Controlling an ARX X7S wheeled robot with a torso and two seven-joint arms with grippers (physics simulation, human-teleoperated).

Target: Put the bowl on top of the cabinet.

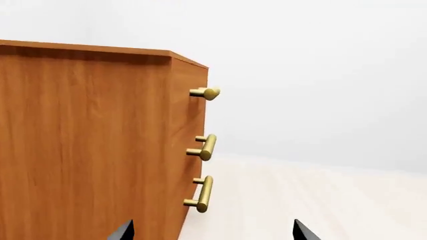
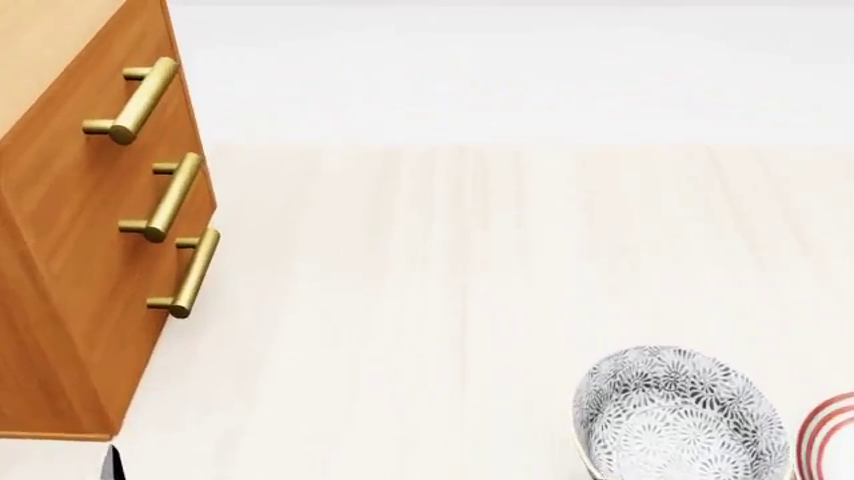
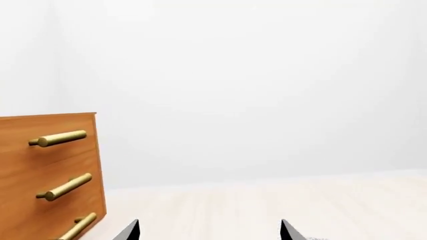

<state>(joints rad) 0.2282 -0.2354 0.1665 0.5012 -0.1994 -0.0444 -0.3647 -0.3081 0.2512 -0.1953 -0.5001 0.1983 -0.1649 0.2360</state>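
Note:
The bowl (image 2: 681, 415), white with a dense grey-black floral pattern, sits upright on the pale wooden surface at the head view's lower right. The orange-brown cabinet (image 2: 80, 230) stands at the far left, its brass bar handles (image 2: 174, 195) facing right. In the left wrist view the cabinet (image 1: 87, 145) fills the near side, and my left gripper (image 1: 213, 232) is open with only its fingertips (image 1: 123, 231) showing. My right gripper (image 3: 210, 231) is open too, nothing between its tips, with the cabinet (image 3: 47, 175) off to one side. Neither gripper touches the bowl.
A white plate with red rings (image 2: 830, 435) lies just right of the bowl, cut off by the frame edge. The pale wooden floor (image 2: 441, 280) stretches between cabinet and bowl. A plain white wall (image 3: 253, 85) stands behind.

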